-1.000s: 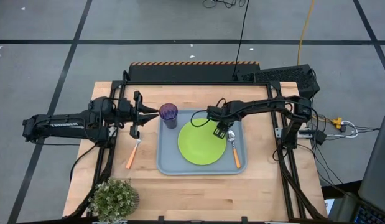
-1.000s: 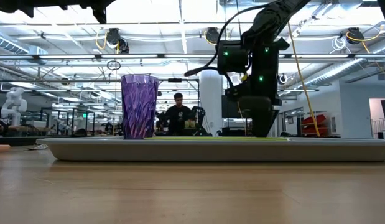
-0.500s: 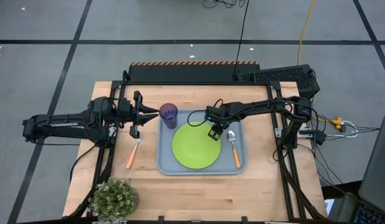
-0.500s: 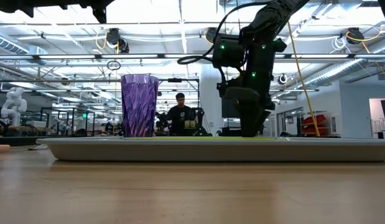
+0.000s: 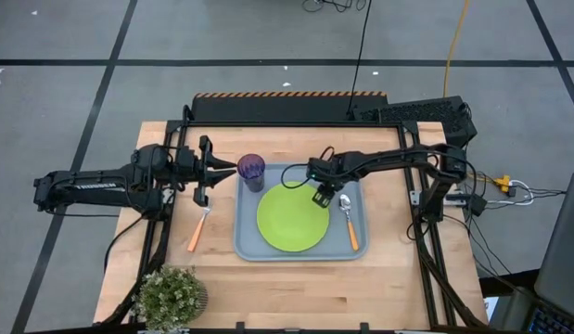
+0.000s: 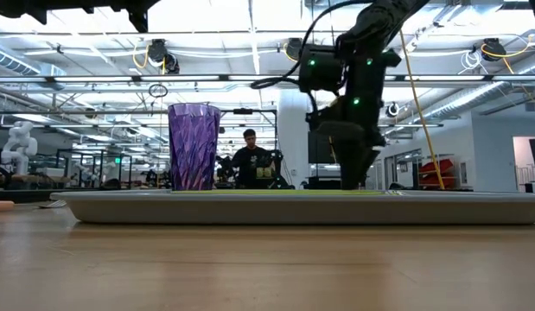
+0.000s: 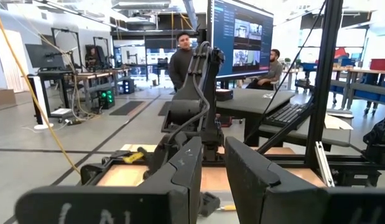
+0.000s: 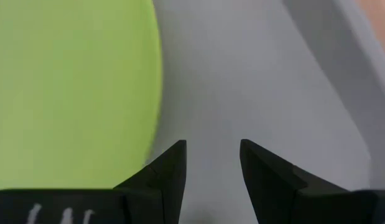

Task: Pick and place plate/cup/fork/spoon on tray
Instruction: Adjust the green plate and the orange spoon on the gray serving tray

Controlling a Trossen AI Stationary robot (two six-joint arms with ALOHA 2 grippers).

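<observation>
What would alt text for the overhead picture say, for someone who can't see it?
A grey-blue tray on a wooden table holds a lime-green plate, a purple cup and a spoon, with the right hand over the plate's edge. The fork lies off the tray, below the left hand.

Right gripper (image 5: 322, 197) jaws parted; left gripper (image 5: 233, 169) hovers.

lime-green plate (image 5: 290, 219), grey-blue tray (image 5: 245, 243), ribbed purple cup (image 5: 251, 168)
</observation>
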